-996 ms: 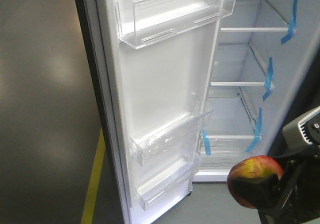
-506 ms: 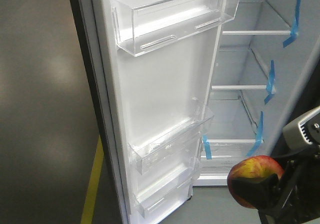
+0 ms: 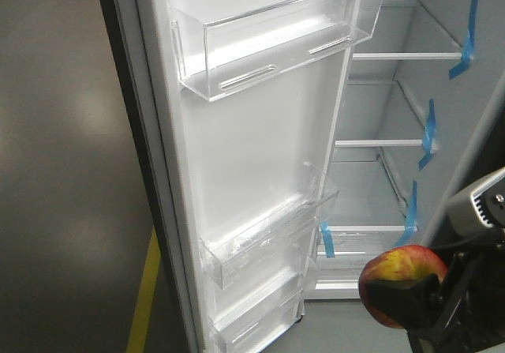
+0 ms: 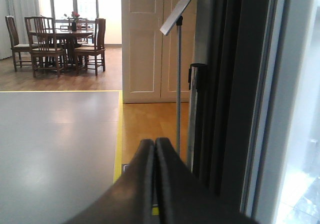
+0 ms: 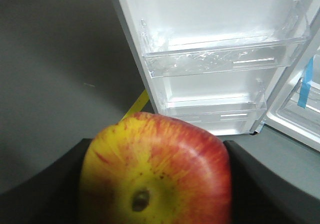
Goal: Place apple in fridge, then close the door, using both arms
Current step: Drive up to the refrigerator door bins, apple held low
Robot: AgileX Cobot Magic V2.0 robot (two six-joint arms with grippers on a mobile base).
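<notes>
Two hands divide the work: one carries, one waits. The right hand is clamped on the apple, with a dark finger on each flank and the fruit's dimple turned toward the wrist camera. The grip spans the widest part of the fruit, which probably keeps the round body from rolling out in transit.

The apple sits at the lower right of the front view. It is outside the fridge and well apart from the shelves, so the placing step is not yet done.

The door stands wide open across the centre of that view, its white inner face and clear bins toward the camera. Judged from this, it is open to give access to the compartment at upper right, which is marked with blue tape.

The left hand has its fingers pressed together with nothing between them, low in the centre of the left wrist view. A dark upright panel stands just to its right; whether this is the edge of the door or of the cabinet cannot be told. The hand seems to be on the outer side of the door, a position that would suit the later closing push.

The next move calls for carrying the apple past the bins and onto a shelf. Clipping a bin on the way is the likely hazard.
</notes>
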